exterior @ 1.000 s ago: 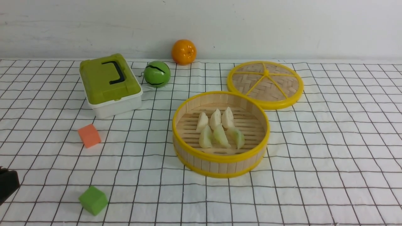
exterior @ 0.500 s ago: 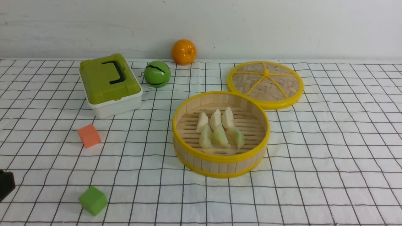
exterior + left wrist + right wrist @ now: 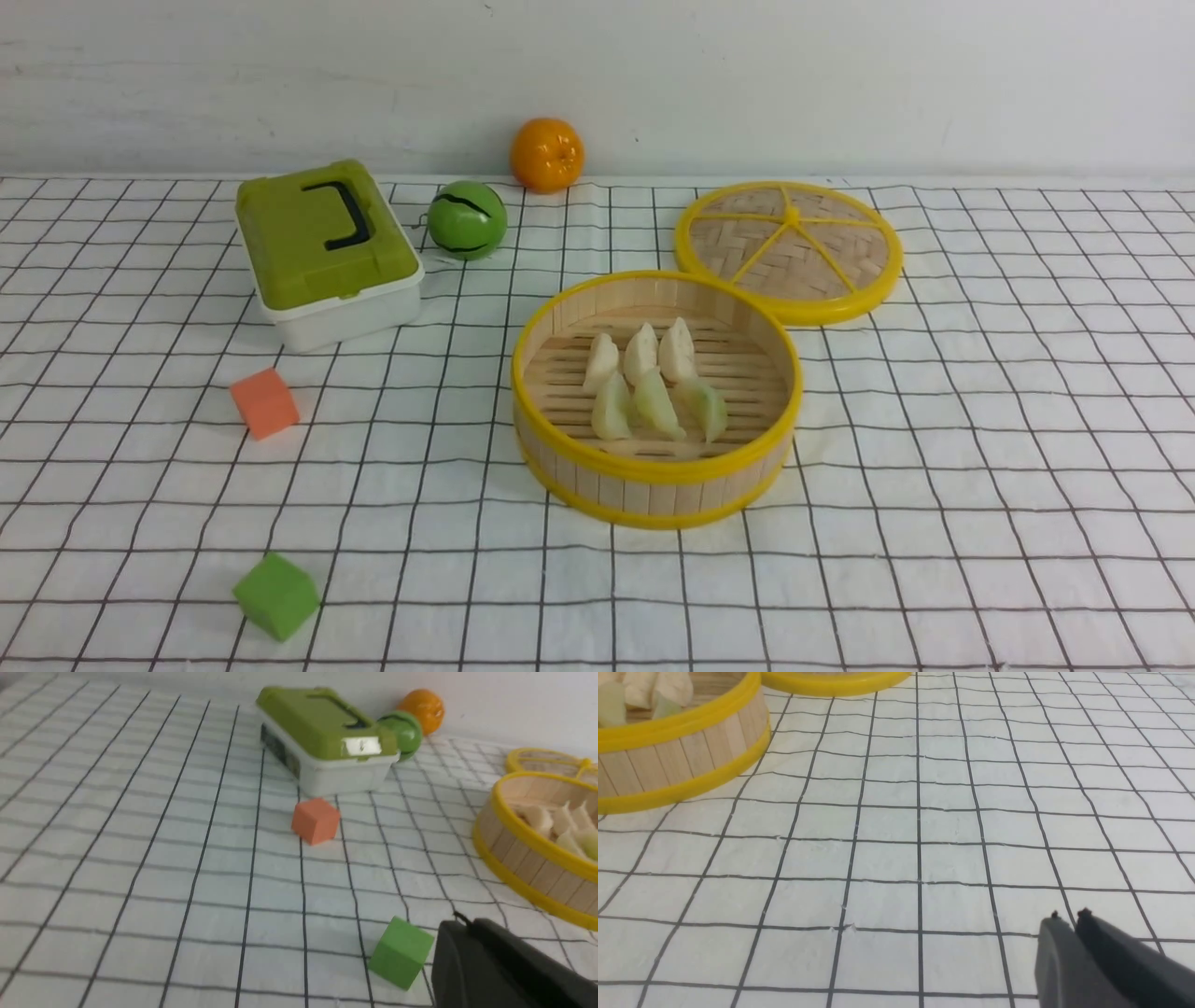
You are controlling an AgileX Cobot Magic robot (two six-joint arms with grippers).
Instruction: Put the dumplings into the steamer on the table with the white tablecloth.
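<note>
The dumplings (image 3: 641, 359), three cream and three pale green, all lie in the bamboo steamer (image 3: 655, 492) in the front view, bunched mid-floor on the slats, so the task looks done. Neither gripper shows there. The likeliest trouble is needless meddling: another reach inside could tip a dumpling, or snag the yellow rim and drag the basket over the gridded white tablecloth (image 3: 980, 420). The woven lid (image 3: 794, 252) sits right against the steamer's far side, so a shove on one could shift the other.

In the left wrist view, the left gripper (image 3: 468, 923) is closed with nothing in it, near the green cube (image 3: 402, 952); a low sweep could knock that cube.

In the right wrist view, the right gripper (image 3: 1070, 914) holds nothing, but whether its tips meet I cannot tell. Swinging toward the basket while low, it might bump the wall.
</note>
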